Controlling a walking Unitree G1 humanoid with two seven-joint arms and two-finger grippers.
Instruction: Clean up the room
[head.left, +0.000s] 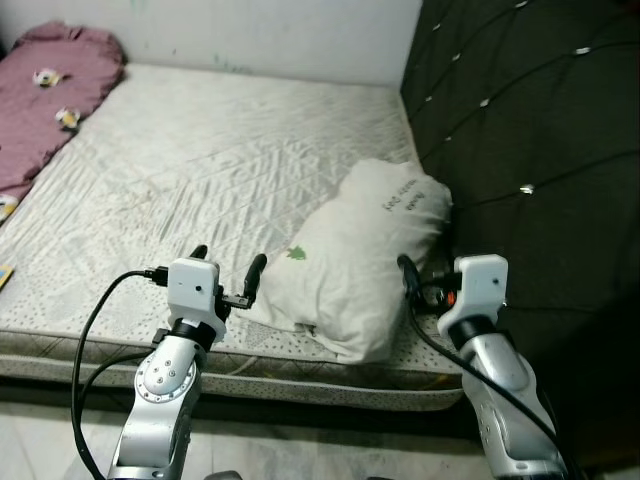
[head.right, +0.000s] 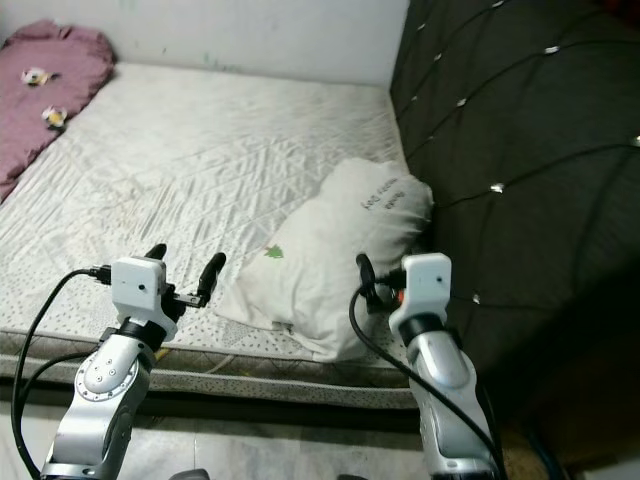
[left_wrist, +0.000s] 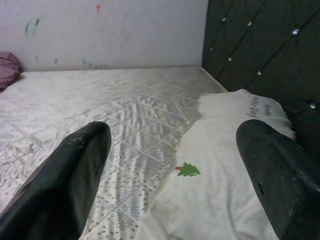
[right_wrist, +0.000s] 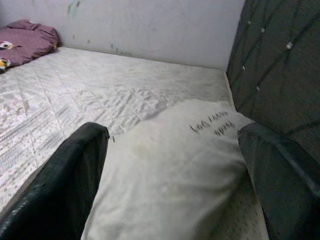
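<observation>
A white pillow with a small green tree print and dark lettering lies on the bare mattress, against the dark tufted headboard. My left gripper hovers open at the pillow's near left corner. My right gripper is open at the pillow's near right end, close to the headboard. In the left wrist view the pillow lies between and ahead of the fingers. The right wrist view has the pillow spanning the gap between its fingers.
A maroon blanket with small cartoon prints lies crumpled at the far left of the mattress. A pale wall runs behind the bed. The mattress front edge is just under my arms, with floor below.
</observation>
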